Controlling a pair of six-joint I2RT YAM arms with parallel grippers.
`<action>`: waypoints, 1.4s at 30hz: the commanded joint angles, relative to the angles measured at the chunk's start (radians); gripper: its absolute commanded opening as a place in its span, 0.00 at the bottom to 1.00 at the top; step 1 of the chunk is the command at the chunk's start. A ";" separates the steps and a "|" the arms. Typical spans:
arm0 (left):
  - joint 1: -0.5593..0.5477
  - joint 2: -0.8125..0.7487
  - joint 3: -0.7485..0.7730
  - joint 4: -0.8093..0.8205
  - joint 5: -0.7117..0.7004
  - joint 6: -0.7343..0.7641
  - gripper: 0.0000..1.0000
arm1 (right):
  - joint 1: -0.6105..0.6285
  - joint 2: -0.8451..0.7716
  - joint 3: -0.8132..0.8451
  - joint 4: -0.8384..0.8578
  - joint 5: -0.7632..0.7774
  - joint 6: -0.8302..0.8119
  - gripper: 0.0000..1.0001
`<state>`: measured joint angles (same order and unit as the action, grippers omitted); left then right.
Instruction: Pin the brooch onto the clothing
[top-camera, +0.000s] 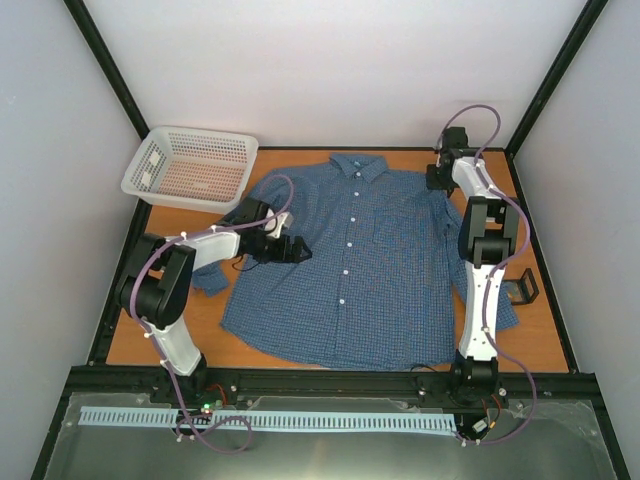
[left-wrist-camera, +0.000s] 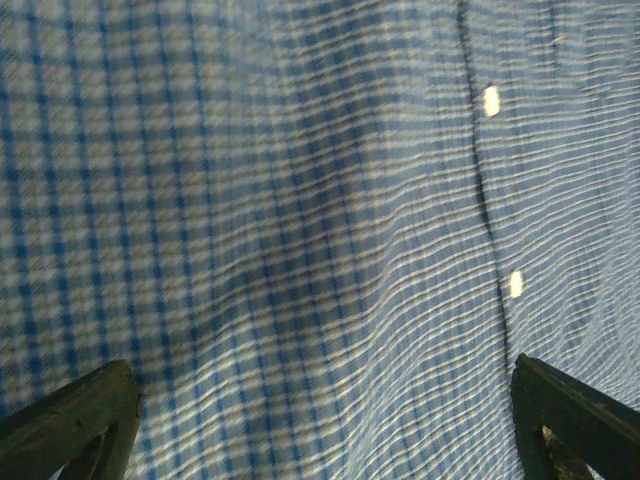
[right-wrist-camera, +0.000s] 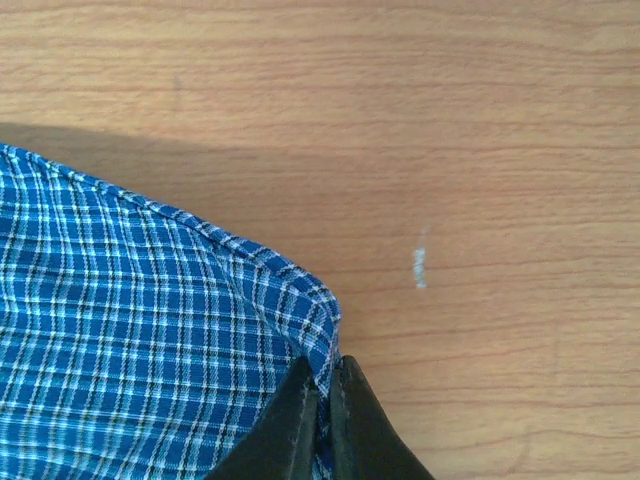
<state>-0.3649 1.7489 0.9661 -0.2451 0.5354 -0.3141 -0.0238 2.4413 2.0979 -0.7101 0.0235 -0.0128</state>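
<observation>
**Straightening the garment before pinning.** The large blue fine-checked long-sleeved shirt (top-camera: 370, 270) lies face up and spread across the middle of the top view. Its collar points to the upper edge, and its row of white buttons (left-wrist-camera: 491, 101) runs down the centre.

The right gripper (right-wrist-camera: 325, 375), at the upper right of the top view, has its fingers pressed together on a folded corner of the shirt's shoulder. This shows at the bottom centre of the right wrist view, where bare wooden table (right-wrist-camera: 450, 120) fills the rest of the frame. The left gripper (left-wrist-camera: 315, 400) hangs with fingers spread wide over the cloth at the left of the placket. It holds nothing.

The step in hand appears to be drawing the fabric flat. To do it well:
- Keep the pinch on the shoulder only.
- Pull low and outward toward the upper right, so the cloth slides rather than lifts.
- If needed, let the spread left fingers press down as an anchor, so the whole garment does not drag.

The small golden-brown brooch shows in no view, so its place cannot be told.

A white plastic lattice basket (top-camera: 180, 198) stands at the upper left, off the cloth. A small black square box (top-camera: 520, 290) sits at the right edge, just beside the right arm. The right forearm crosses over that side of the shirt and hides the part beneath it.
</observation>
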 joint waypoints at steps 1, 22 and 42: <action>0.029 0.007 -0.013 -0.022 -0.035 -0.019 1.00 | -0.017 0.010 0.002 0.099 0.062 -0.039 0.05; 0.031 -0.064 0.104 0.033 0.123 -0.028 1.00 | 0.017 -0.042 0.200 -0.201 0.050 0.075 0.70; 0.119 0.445 0.637 0.023 -0.030 -0.086 1.00 | 0.148 -0.406 -0.628 0.267 -0.438 0.274 0.81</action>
<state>-0.2802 2.1738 1.5944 -0.1802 0.5156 -0.3790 0.1394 2.0003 1.4837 -0.5385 -0.4107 0.2302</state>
